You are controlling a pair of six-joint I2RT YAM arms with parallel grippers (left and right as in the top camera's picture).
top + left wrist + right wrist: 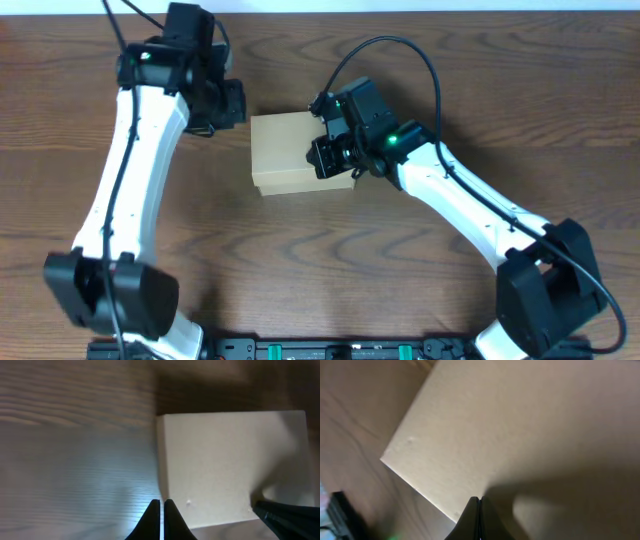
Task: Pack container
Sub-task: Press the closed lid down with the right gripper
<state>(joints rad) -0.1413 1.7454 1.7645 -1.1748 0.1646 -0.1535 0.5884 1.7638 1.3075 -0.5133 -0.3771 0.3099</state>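
a closed tan cardboard container (285, 150) sits mid-table (450, 60), lid flat. the right gripper (325, 157), pinched together and holding nothing, is over the lid's right side, likely pressing it down. the left gripper (162, 510), also closed and empty, hovers by the container's far-left edge, perhaps to steady it.

Plain tan-brown showing on box (285, 150), no print, no marks; reading paler, creamy beige in left wrist view. Dark brown wood grain running across table (450, 60), wavy streaks, pale glare washing over it in left wrist view. White shells, black joints showing on left arm (135, 170) and right arm (470, 205). Green lights (396, 137) glowing on both. Black cables (400, 48) looping. Black showing on left gripper (161, 505) and right gripper (478, 501).
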